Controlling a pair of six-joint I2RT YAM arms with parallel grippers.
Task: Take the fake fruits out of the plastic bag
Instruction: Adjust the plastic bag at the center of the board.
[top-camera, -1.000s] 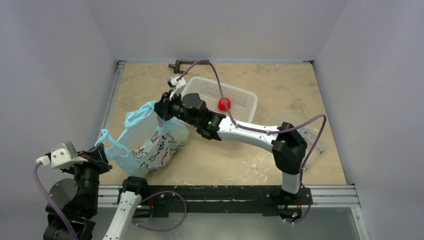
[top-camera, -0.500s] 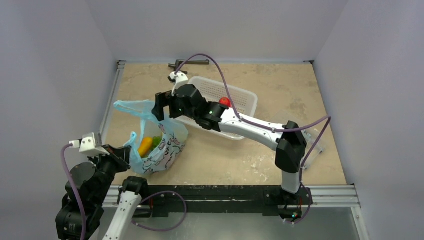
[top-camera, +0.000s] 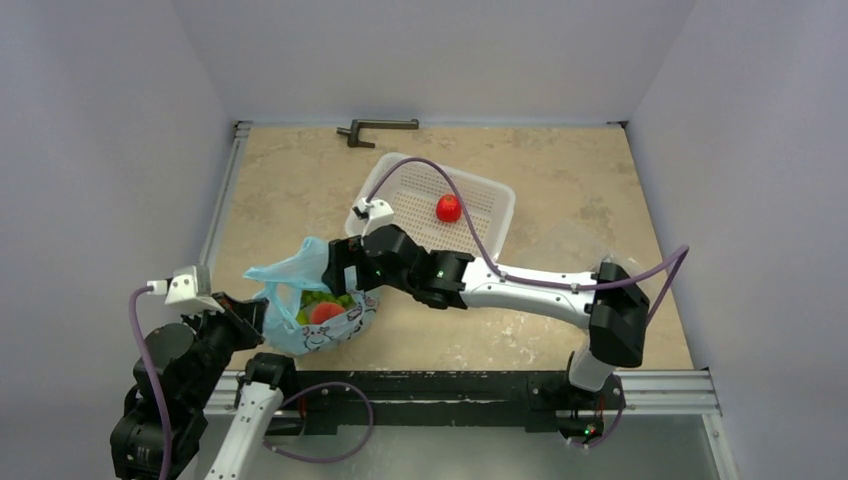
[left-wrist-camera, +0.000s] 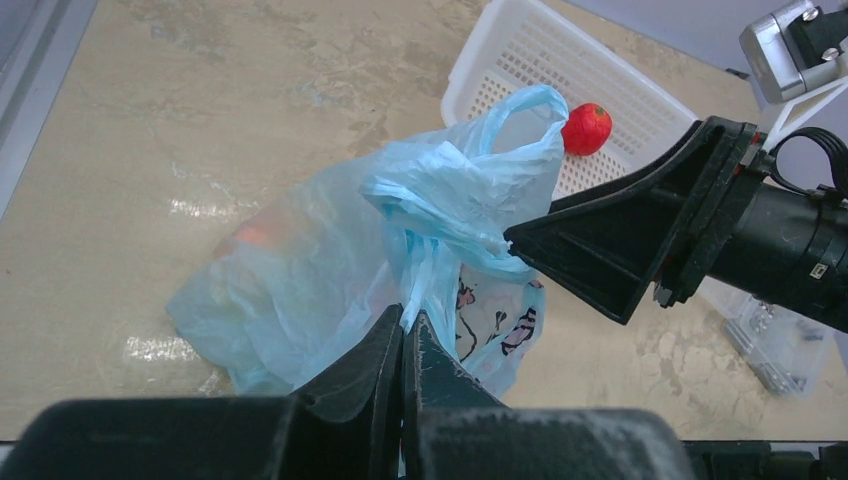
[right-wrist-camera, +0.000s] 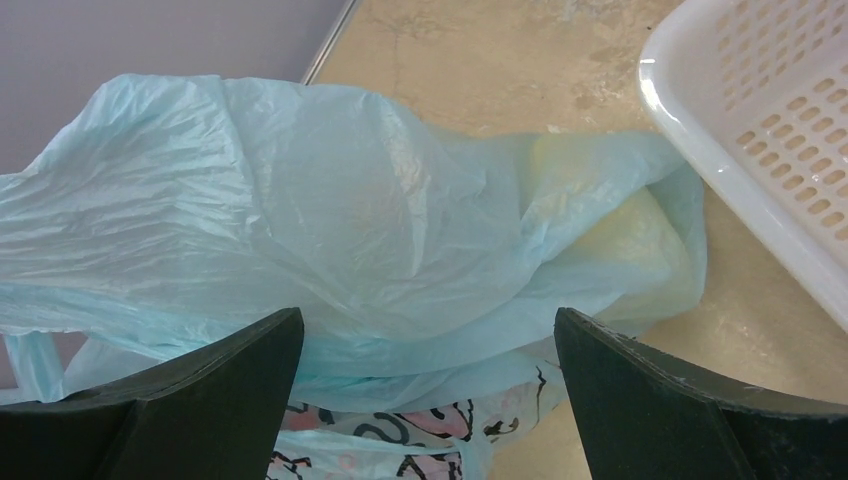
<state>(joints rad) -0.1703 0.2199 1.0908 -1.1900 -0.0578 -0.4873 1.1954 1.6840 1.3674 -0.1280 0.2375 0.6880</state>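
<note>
Two grippers met at one bag in the lower left of the overhead view. Farthest left, the left gripper (left-wrist-camera: 403, 328) was clenched on a twisted loop handle of the plastic bag (top-camera: 290, 272), its fingers pressed together with the thin blue film pinched between them. The bag sat on the table (top-camera: 280, 190) just right of that gripper, its mouth gaping upward. Inside lay the fake fruits (top-camera: 322, 305): a red-orange peach (top-camera: 325, 313) with green ones behind it. Just right of the bag's mouth, the right gripper (right-wrist-camera: 428, 335) stood released, fingers spread wide, with the bag's crumpled upper edge lying between them; whether they touched it could not be told. Farther right, toward the upper middle, a white basket (top-camera: 497, 218) held a small red fruit (top-camera: 449, 208).
</note>
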